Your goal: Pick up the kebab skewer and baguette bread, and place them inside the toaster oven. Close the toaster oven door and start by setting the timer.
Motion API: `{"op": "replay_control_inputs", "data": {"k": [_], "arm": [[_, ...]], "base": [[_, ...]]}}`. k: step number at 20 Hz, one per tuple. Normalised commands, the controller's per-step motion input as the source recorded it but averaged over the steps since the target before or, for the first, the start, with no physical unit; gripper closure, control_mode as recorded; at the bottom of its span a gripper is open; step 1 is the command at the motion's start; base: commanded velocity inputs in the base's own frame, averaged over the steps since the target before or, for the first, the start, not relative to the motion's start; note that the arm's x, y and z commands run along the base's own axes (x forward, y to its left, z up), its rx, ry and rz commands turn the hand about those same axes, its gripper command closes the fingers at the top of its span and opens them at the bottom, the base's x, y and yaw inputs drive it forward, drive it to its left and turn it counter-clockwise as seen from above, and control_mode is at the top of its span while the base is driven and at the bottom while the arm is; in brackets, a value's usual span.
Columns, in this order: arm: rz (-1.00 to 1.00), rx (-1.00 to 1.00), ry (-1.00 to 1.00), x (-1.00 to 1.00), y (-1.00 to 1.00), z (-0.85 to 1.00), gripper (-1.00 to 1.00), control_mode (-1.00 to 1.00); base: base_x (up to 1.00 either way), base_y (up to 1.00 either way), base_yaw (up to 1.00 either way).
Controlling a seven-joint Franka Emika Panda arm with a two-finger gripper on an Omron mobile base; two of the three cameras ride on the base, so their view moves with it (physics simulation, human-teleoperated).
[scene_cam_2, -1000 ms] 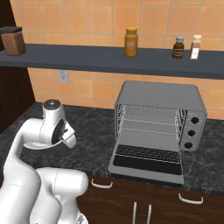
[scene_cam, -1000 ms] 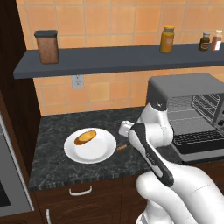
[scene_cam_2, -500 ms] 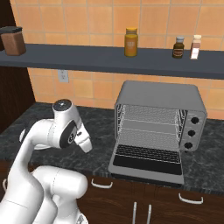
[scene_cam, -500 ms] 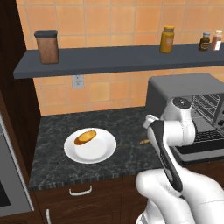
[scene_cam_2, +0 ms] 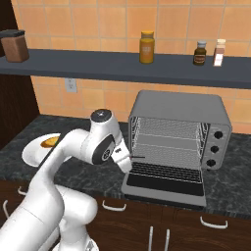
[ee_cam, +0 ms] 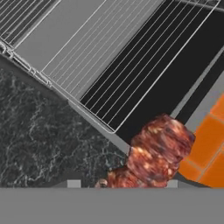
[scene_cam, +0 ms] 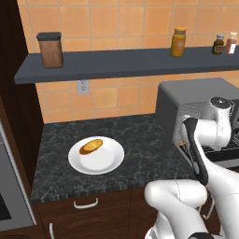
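Landmark = oven (scene_cam_2: pixel 179 130), grey box on the counter (scene_cam: pixel 116 140), door (scene_cam_2: pixel 164 181) dropped flat toward the robot, racks (scene_cam_2: pixel 169 142) bare.

Gripper (scene_cam_2: pixel 128 158) sits just off the oven's front left corner, at about mouth height, beside the door's left edge. Skewer (ee_cam: pixel 155 151) is at the gripper: hand view has red-brown meat chunks right at the bottom, close to the cam, w/ rack wires and dark door glass spread beyond. In right base view a thin dark stick pokes from the wrist toward the oven mouth. So skewer looks carried, fingertips apart at the bottom edge of the hand view with the meat between them – can't tell if they're actually clamped.

Bread (scene_cam: pixel 91 146) on the plate (scene_cam: pixel 102 163), well left of the oven, far side from the door.

Key relation: cavity lies ahead and to the right of the gripper; stick's long axis points roughly into the opening, across the door. Judged next move: go in over the door onto a rack, w/o clipping the left wall.
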Motion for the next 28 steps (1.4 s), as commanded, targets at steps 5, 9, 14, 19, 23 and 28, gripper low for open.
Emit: {"op": "replay_control_inputs", "data": {"k": [5,9,14,19,23,28], "arm": [[-0.02,0.0,0.04,0.39,-0.6,-0.02,1.0,-1.0],[0.0,0.04,0.09,0.26,-0.73,0.03,1.0,-1.0],[0.0,0.11,0.07,0.41,-0.48,-0.3,1.0,-1.0],[-0.01,0.13,0.0,0.38,-0.26,-0.37,1.0,-1.0],[0.0,0.1,0.0,0.46,-0.34,-0.21,1.0,-1.0],[-0.01,0.04,0.0,0.38,-0.21,-0.23,1.0,-1.0]], "base": [[0.0,0.0,0.0],[0.0,0.0,0.0],[0.0,0.0,0.0],[0.0,0.0,0.0],[0.0,0.0,0.0],[0.0,0.0,0.0]]}}
